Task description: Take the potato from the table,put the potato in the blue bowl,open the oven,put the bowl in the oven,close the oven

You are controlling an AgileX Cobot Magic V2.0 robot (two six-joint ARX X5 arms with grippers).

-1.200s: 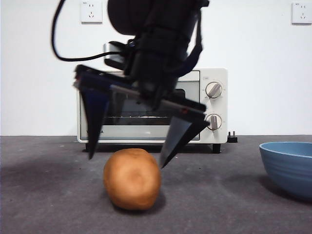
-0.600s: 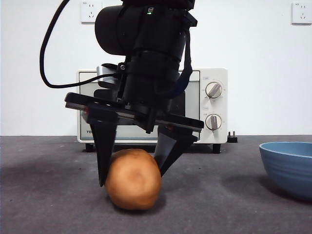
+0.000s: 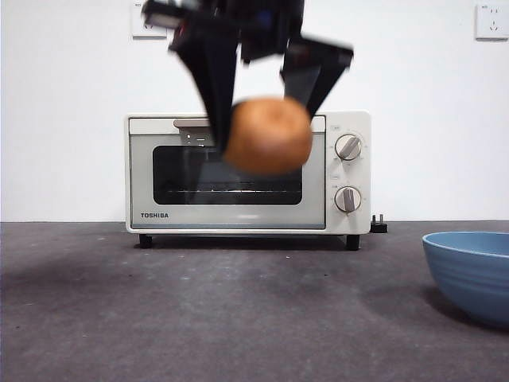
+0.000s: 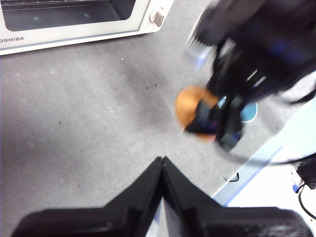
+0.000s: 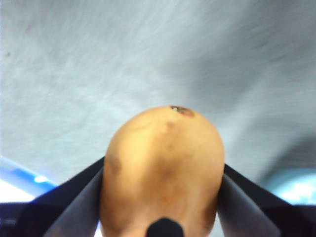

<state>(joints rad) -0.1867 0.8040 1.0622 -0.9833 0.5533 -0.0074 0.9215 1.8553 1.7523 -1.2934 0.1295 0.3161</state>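
The dark grey table [image 3: 238, 318] runs wide in front of a plain white wall [image 3: 64, 95], which has 2 sockets high up.

The potato [image 3: 268, 135] is up in the air, well above the table. It is round and orange-brown, and it looks a bit blurry in the front view. The right gripper [image 3: 266, 72] holds it from above, with 1 black jaw pressed on each side of it. In the right wrist view the potato [image 5: 163, 173] fills the gap between the 2 jaws, with the grey table blurred past it.

Behind the potato, at the back of the table, stands the oven [image 3: 248, 173]. It is cream-white, its dark glass door is closed, and it has 2 round knobs on its right side. The potato hangs in front of the top part of the door.

The blue bowl [image 3: 471, 274] sits on the table at the right edge of the front view, well apart from the potato. I cannot see inside it.

The left gripper [image 4: 162, 168] waits to the side, above the table, its 2 jaws pressed together with nothing between them. Its view also shows the other arm carrying the potato [image 4: 190, 106].
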